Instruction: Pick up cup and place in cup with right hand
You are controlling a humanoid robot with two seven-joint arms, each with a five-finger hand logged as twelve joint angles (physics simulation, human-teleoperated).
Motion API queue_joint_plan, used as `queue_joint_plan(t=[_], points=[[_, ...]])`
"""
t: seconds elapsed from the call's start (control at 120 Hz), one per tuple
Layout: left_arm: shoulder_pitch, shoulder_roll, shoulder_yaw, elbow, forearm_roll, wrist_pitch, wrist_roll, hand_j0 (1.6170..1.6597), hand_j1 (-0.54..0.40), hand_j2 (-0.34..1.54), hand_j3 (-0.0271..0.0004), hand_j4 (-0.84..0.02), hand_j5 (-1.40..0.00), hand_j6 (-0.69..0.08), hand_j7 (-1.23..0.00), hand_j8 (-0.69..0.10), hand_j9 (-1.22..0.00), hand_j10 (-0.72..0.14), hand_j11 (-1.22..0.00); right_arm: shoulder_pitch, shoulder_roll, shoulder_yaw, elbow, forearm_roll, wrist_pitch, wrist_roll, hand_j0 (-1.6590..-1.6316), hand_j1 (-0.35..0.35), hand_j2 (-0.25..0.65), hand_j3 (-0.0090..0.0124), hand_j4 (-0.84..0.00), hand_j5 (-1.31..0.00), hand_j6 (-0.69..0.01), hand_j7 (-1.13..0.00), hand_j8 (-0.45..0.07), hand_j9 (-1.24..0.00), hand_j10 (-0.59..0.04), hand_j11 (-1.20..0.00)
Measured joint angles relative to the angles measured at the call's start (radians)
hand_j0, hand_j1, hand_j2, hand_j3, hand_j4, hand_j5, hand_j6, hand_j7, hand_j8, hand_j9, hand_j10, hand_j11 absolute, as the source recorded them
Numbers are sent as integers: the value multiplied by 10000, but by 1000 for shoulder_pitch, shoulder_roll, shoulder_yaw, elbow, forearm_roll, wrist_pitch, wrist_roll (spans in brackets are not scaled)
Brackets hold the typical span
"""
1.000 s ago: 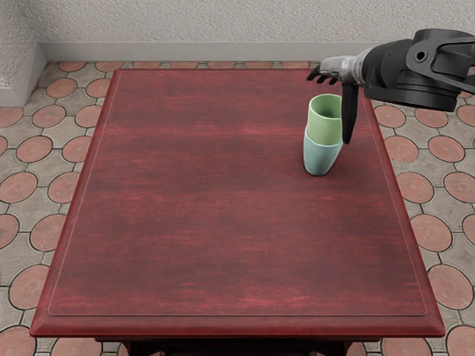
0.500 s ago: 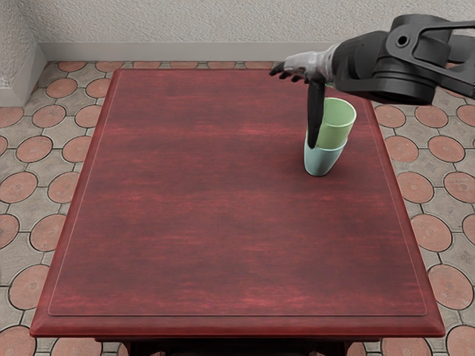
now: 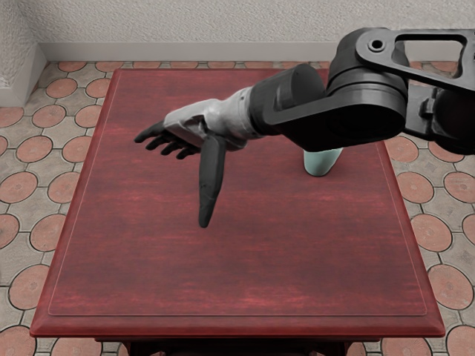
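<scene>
Right hand: fingers spread, grasping nothing
Pale blue cup: mostly hidden behind forearm
Risk: if that forearm dips, it could tip the cup

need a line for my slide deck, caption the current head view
The right hand, fingers spread and empty, hangs over the red table while its forearm hides all but the base of a pale blue cup.

- Your right hand hangs over the table toward eleven o'clock, empty, fingers spread.
- At your two o'clock, a pale blue cup shows, its top hidden behind your right arm.
</scene>
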Motion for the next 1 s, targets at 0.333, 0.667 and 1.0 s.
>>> queue_joint_plan(t=[0.333, 0.667, 1.0], points=[[0, 0, 0, 0, 0, 0, 0, 16581, 3491, 0, 0, -2, 0, -3, 0, -2, 0, -2, 0, -325, -205, 347, 115, 241, 418, 0, -16581, -3021, -78, 0, -397, -511, -400, -510, -397, -511, -395, -511], [0, 0, 0, 0, 0, 0, 0, 16581, 3490, 1, 0, 0, 0, -1, 0, 0, 0, 0, 0, -521, -591, 395, 116, 425, 481, 0, -16581, -2904, -95, 0, -490, -639, -488, -639, -489, -639, -490, -639], [-6, 0, 1, -6, 0, 0, 0, 16581, 3490, 2, -1, -2, 0, -3, 0, -3, 0, -2, 0, -577, -760, 388, 94, 441, 484, 0, -16581, -2944, -90, 0, -448, -594, -444, -596, -449, -594, -452, -594]])
